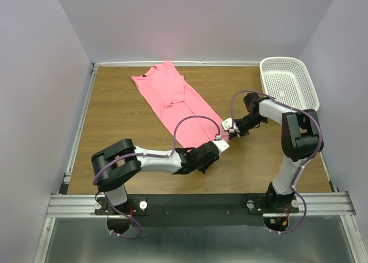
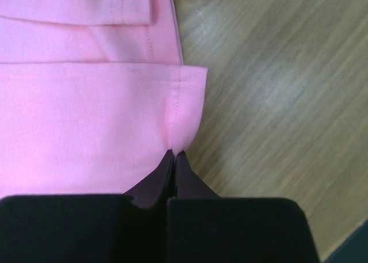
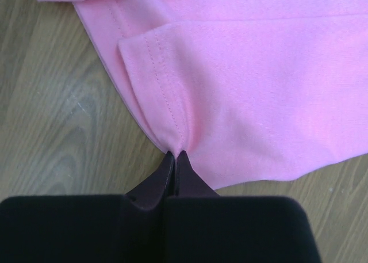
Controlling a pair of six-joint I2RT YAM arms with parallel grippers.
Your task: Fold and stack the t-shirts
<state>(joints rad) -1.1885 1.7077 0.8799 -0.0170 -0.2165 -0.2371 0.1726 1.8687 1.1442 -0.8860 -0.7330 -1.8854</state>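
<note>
One salmon-pink t-shirt [image 1: 172, 96] lies on the wooden table, folded lengthwise into a long strip running from the far middle toward the near right. My left gripper [image 1: 217, 143] is shut on the bottom hem corner at the strip's near end; the left wrist view shows the pinched cloth [image 2: 115, 113] at my gripper's tips [image 2: 174, 155]. My right gripper [image 1: 230, 126] is shut on the other hem corner, just right of the left one; the right wrist view shows the stitched hem [image 3: 230, 90] gathered at its tips [image 3: 175, 154].
A white plastic mesh basket [image 1: 286, 82] stands at the table's far right corner, beside my right arm. Bare wooden tabletop [image 1: 115, 125] lies left of the shirt. Walls enclose the table on three sides.
</note>
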